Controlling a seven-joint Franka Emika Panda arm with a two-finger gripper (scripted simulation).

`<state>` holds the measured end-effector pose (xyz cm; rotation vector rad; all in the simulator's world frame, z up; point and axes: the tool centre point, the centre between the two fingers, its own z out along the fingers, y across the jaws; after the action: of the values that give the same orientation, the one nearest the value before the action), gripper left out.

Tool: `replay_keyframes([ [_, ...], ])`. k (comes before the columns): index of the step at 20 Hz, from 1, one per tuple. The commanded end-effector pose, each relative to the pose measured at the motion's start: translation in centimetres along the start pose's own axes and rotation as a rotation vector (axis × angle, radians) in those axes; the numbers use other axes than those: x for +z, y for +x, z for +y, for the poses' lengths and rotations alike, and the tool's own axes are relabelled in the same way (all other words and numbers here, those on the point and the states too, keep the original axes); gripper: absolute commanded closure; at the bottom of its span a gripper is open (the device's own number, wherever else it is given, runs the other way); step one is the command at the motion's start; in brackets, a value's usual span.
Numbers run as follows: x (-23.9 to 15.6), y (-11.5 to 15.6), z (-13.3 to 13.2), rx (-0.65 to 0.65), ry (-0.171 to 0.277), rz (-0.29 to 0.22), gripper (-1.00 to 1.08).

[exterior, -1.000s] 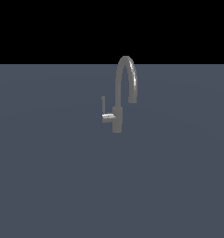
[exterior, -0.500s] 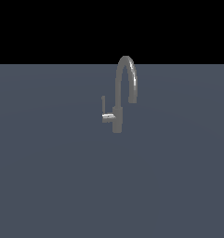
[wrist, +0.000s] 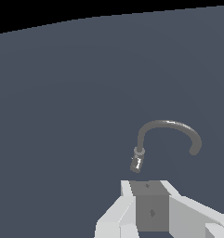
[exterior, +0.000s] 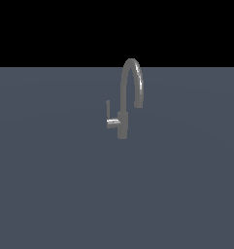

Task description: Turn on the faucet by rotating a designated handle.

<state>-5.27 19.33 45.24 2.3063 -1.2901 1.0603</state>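
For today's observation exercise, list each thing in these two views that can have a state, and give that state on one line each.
faucet: standing upright on the grey surface, no water visible at the spout.
handle: stub sticks out to the exterior view's left, slim rod points up; nothing touches it.
gripper: absent from the exterior view; in the wrist view it is apart from the faucet, and whether it is open or shut cannot be told.

Only the gripper [wrist: 150,211] is seen of the robot, and only in the wrist view, where it is rendered in flat white with faceted, angular surfaces. A darker grey rectangular block is set in its middle, marked by two small dark spots. No arm is shown in the exterior view.
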Motion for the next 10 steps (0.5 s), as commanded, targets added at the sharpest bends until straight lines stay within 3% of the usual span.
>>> replay_keyframes([
  [1,3.4,-1.1,-1.1,0.039,-0.028,0.013,1.08],
  [10,18.3,-4.7,-2.1,0.181,-0.155,0.039,1.08],
])
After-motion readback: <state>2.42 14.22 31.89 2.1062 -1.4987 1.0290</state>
